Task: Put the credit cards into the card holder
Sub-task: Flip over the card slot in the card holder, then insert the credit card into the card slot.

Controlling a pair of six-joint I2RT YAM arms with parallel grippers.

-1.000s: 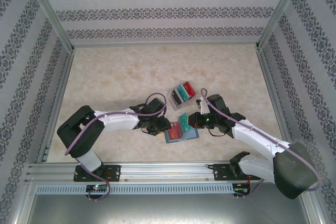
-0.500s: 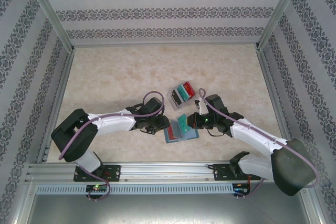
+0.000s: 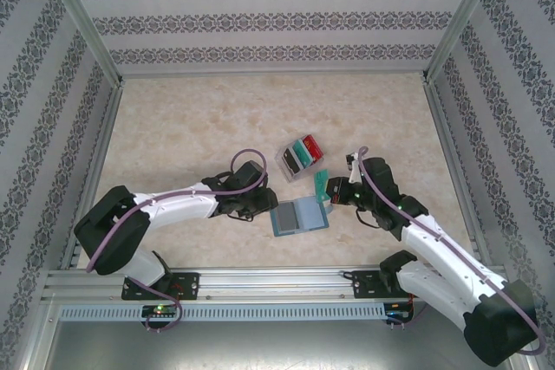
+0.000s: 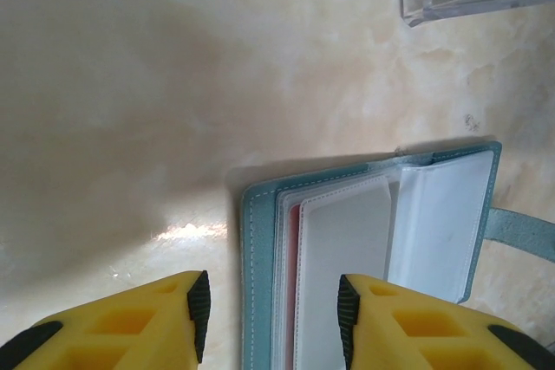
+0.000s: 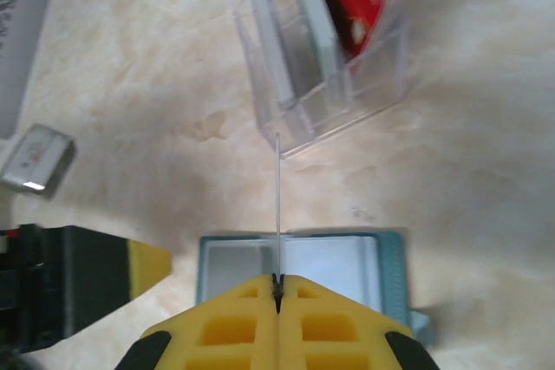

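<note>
1. Since a second ago the right gripper [image 3: 331, 194] has drawn off from above the card holder [image 3: 300, 215] toward 1 or 2 o'clock, taking the teal-green card [image 3: 321, 185] with it.
2. That card holder lies open and flat on the marbled table [image 3: 191, 127], near the front edge and between the two grippers. In the left wrist view its clear sleeves [image 4: 347, 257] face up, a red strip [image 4: 292, 244] shows under one of them, and the snap tab [image 4: 520, 233] juts from the far edge.
3. Edge-on in the right wrist view, the teal-green card [image 5: 277, 197] is a thin line, clamped between the closed fingers over the holder's middle.
4. At 9 o'clock of the holder sits the left gripper [image 3: 263, 207]. Its fingers are spread with nothing grasped, and the holder's edge lies between the pads [image 4: 199, 309]. Whether they touch it cannot be told.
5. At 12 o'clock, a little apart, the clear tray [image 3: 284, 165] holds a red card [image 3: 314, 147], a second teal card [image 3: 303, 152] and a dark card [image 3: 292, 160].
</note>
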